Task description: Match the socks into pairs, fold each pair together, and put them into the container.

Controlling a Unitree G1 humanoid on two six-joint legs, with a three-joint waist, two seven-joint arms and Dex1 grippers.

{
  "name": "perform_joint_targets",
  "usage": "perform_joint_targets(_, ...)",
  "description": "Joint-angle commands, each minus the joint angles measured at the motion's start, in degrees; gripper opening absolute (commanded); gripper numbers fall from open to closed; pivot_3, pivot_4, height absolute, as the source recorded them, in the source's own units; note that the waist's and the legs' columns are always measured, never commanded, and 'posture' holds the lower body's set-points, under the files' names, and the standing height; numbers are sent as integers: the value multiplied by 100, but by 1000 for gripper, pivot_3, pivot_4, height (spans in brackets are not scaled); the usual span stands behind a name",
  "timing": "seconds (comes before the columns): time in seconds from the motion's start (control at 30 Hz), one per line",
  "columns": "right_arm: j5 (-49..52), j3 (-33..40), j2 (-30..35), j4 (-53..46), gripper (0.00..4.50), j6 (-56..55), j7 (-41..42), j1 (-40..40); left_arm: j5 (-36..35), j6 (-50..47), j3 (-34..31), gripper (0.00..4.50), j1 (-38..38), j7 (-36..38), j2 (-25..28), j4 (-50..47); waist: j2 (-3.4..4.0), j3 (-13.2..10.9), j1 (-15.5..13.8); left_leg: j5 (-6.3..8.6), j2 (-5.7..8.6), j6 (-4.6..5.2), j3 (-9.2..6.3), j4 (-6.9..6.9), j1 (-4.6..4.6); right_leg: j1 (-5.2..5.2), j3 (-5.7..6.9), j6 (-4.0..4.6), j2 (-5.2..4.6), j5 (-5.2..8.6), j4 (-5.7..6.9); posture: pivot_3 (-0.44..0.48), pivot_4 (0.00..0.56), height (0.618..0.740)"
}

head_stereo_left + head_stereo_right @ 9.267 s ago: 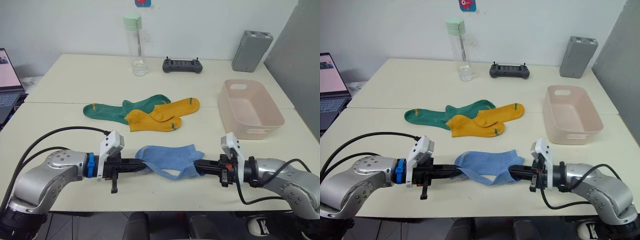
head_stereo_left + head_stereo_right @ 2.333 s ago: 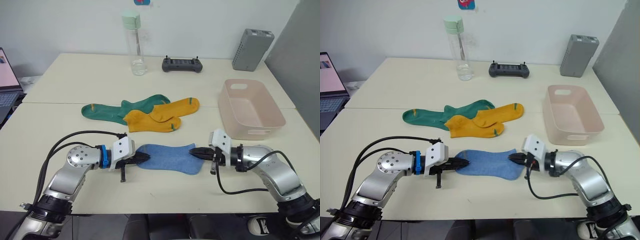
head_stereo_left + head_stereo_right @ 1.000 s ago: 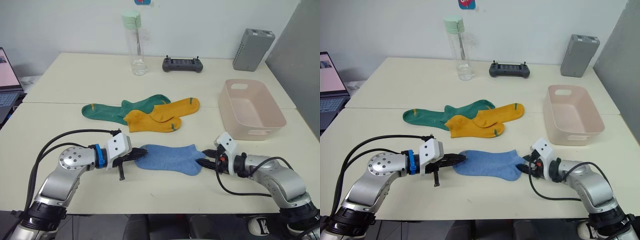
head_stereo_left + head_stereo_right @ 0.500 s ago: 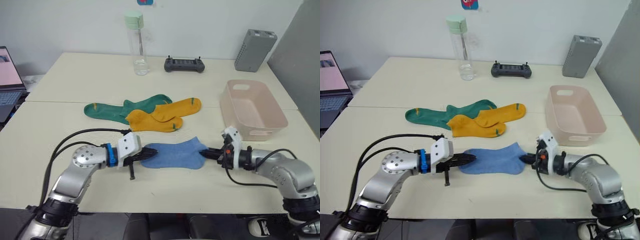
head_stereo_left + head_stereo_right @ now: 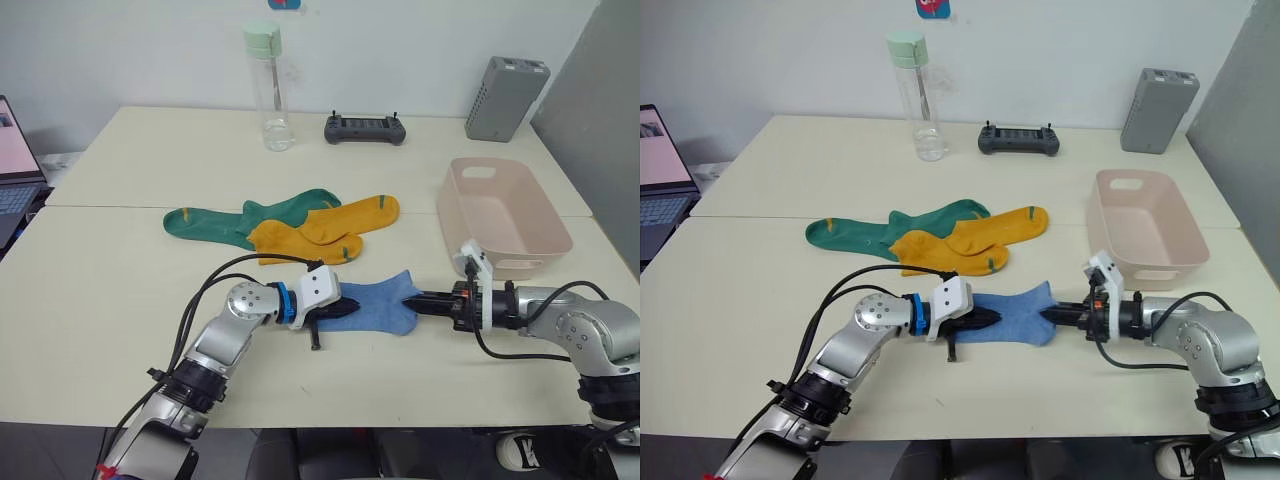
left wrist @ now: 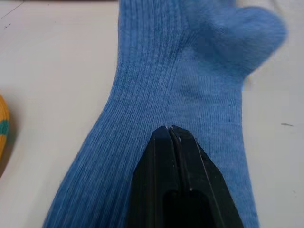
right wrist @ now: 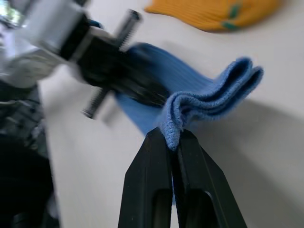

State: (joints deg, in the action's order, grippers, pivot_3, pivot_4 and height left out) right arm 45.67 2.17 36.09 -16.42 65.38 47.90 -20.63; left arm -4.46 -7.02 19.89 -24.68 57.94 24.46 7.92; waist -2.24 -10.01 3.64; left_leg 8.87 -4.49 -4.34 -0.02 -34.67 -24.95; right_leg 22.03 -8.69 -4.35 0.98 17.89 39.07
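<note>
While the right gripper pinches the blue pair (image 5: 378,306), the pink container (image 5: 545,222) sits hollow nearby

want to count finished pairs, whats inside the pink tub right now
No socks in the pink tub; its visible floor and walls are bare. The near wall hides a strip of the floor behind it.

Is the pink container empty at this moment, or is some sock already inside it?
Empty. The pink container shows only its bare inner floor, and the blue socks lie on the table, outside it.
</note>
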Motion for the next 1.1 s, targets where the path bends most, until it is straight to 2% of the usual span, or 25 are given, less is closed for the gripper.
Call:
perform_joint_targets(0.03, 731, 337, -302, -441, 13, 409, -281, -246, 88, -67, 114, 0, 112, -2, -46, 43, 1, 0, 0, 0, 0, 0, -1, -3, 0, -1, 0, -2, 0, -1, 0, 0, 150, 740)
perform_joint_targets(0.2, 1157, 172, -1154, -400, 13, 626, -836, -480, 151, -15, 112, 0, 199, -53, -71, 130, 4, 3, 1, 0, 0, 0, -1, -7, 0, -4, 0, -3, -1, -2, 0, 0, 150, 740)
perform_joint_targets(0.37, 883, -146, -1393, -209, 13, 454, -964, -606, -81, -312, -112, 0, 254, -67, -46, -157, 6, 4, -18, 0, 0, 0, -2, -6, -4, -2, 2, -2, -2, -1, -3, 0, 150, 740)
perform_joint_targets(0.47, 577, -436, -1489, 35, 13, 220, -941, -865, -546, -1094, -602, 0, 442, 72, 439, -950, 6, 4, 59, 0, -2, 0, -1, -5, -4, 4, 2, -2, 0, -1, 1, 0, 150, 740)
perform_joint_targets(0.63, 105, -1016, -1797, 469, 13, -109, -928, -1130, -1243, -1704, -1449, 0, 696, 472, 1429, -1825, 7, 3, 157, 0, -10, 0, -3, 15, -3, 17, 6, 10, 5, 6, 9, 0, 150, 740)
perform_joint_targets(0.73, -273, -1375, -1917, 789, 13, -307, -882, -1237, -1499, -1888, -1810, 0, 631, 785, 2021, -1941, 7, 2, 149, 0, -8, 0, -3, 31, -4, 23, 9, 18, 4, 10, 4, 0, 150, 740)
perform_joint_targets(0.83, -540, -1570, -1946, 976, 13, -479, -820, -1307, -1586, -1893, -1973, 0, 460, 889, 2310, -1900, 6, 2, 95, 0, -4, -1, -2, 38, -7, 25, 15, 24, -2, 15, -4, 0, 150, 740)
perform_joint_targets(0.93, -453, -1622, -1910, 880, 761, -390, -566, -1291, -1555, -1817, -1996, 0, 272, 842, 2323, -1771, 5, 1, 76, 1, -1, -1, -3, 38, -13, 25, 20, 25, -6, 16, -7, 0, 150, 740)
perform_joint_targets(1.1, -246, -1292, -1909, 661, 2530, -207, -613, -1244, -1704, -1666, -2045, 0, 81, 687, 1977, -1829, 5, 1, 105, 0, -6, -1, -7, 39, -13, 27, 24, 25, -1, 16, -2, 0, 150, 740)
